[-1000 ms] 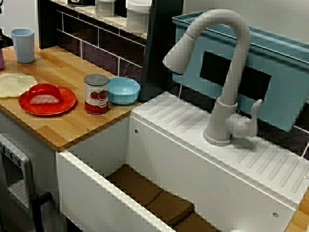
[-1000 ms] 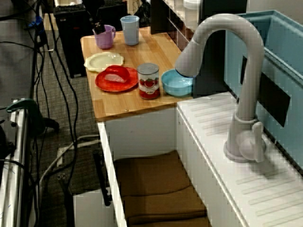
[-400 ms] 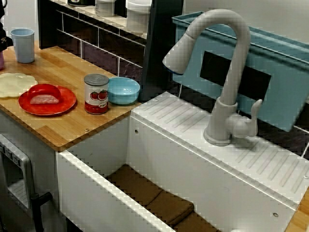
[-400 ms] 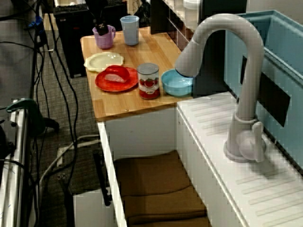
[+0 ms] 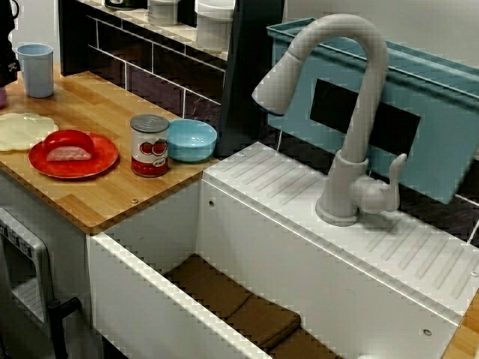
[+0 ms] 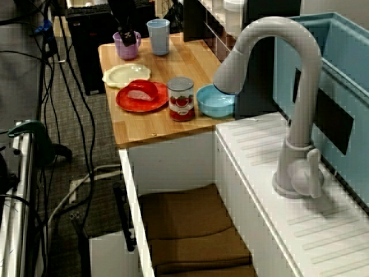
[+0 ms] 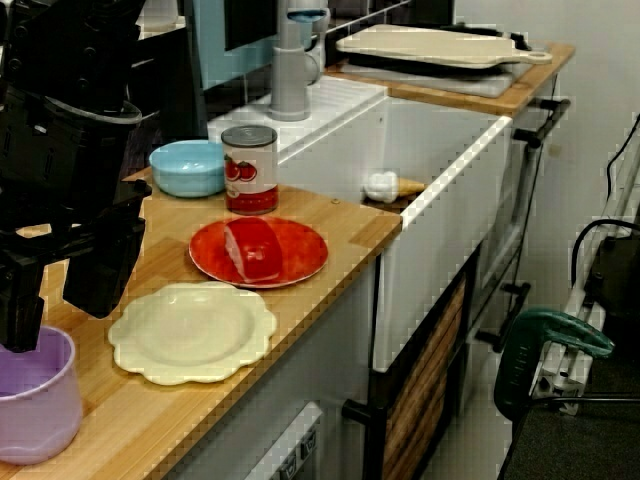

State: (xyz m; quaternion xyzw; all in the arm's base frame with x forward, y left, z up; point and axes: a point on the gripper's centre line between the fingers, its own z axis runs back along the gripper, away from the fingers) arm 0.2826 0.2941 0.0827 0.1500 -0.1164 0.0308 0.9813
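1. The gripper (image 7: 58,322) is hanging right over the purple mug (image 7: 30,400). I'm reading this as the closing-in bit, with nothing gripped yet.
2. The jaws are standing wide apart and holding nothing. One finger (image 7: 20,300) is sitting right at the mug's rim, and the other is hanging outside the mug. I can't tell whether anything is actually touching the rim.
3. My guess is that a grip here is calling for one finger inside the mug's wall and one outside, squared up first. If the jaws squeeze off-line, the mug is likely tipping.
4. The mug itself is looking pale lilac, upright and open-topped, and it's sitting at the far end of the wooden desk (image 7: 345,215). What's inside is hidden from here.
5. Around the mug:
   - A cream scalloped plate (image 7: 190,330) is lying just beside it.
   - A red plate (image 7: 290,255) is sitting farther out from it.
   - A tomato can (image 7: 250,170) and a blue bowl (image 7: 187,167) are standing well apart from it.
   - In the view from over the sink, a blue cup (image 6: 158,36) is standing near it.
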